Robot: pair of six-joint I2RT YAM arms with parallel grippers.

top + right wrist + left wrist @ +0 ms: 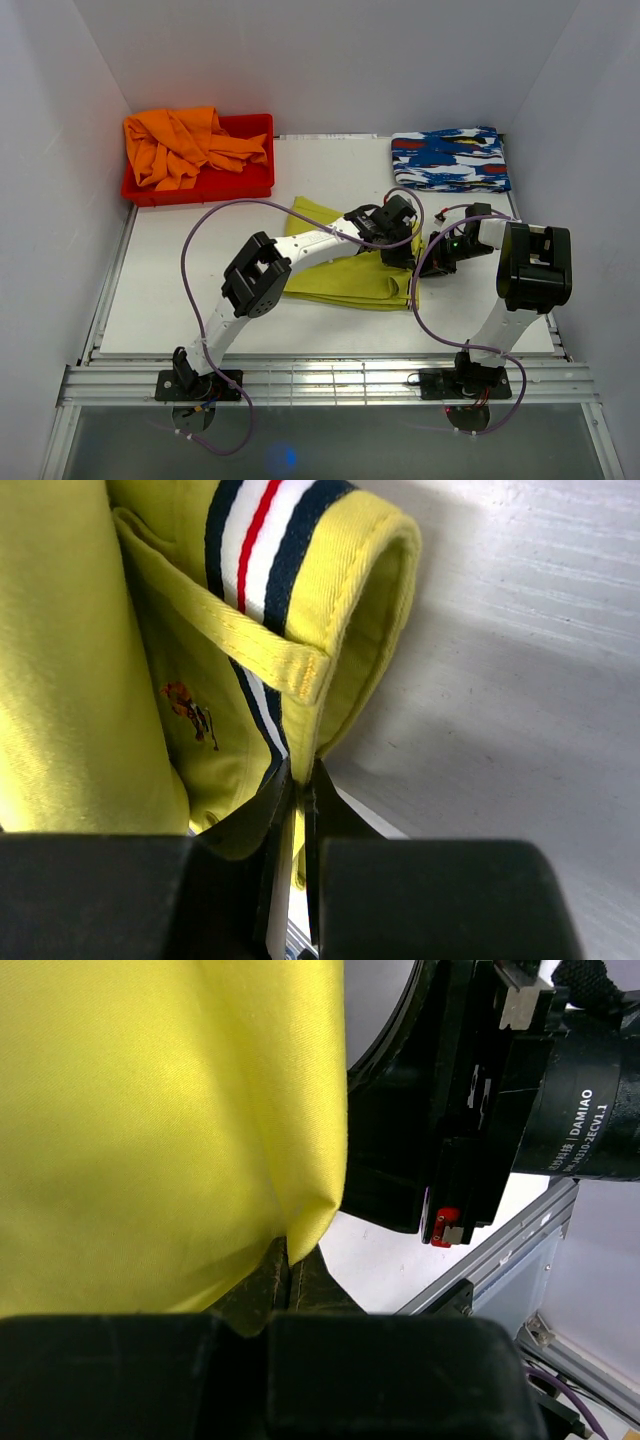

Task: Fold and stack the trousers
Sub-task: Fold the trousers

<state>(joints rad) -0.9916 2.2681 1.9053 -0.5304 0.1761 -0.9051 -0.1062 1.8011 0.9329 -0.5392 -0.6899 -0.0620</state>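
The trousers [340, 282], bright yellow-green, lie folded in the middle of the table, with their right end lifted between the two grippers. My left gripper [400, 255] is shut on a fold of the plain yellow cloth [170, 1110], pinched at the fingertips [288, 1262]. Close to its right, my right gripper [432, 262] is shut on the edge of the waistband [300, 550], which carries dark, white and red stripes. The pinch [303, 780] is just below a belt loop [240, 645]. More of the trousers fills the left side of both wrist views.
A red bin [250, 188] at the back left holds an orange garment [185, 145]. A folded blue, white and red patterned cloth [450, 160] lies at the back right. The right arm's dark wrist housing [480, 1110] hangs close beside the left gripper. White walls enclose the table.
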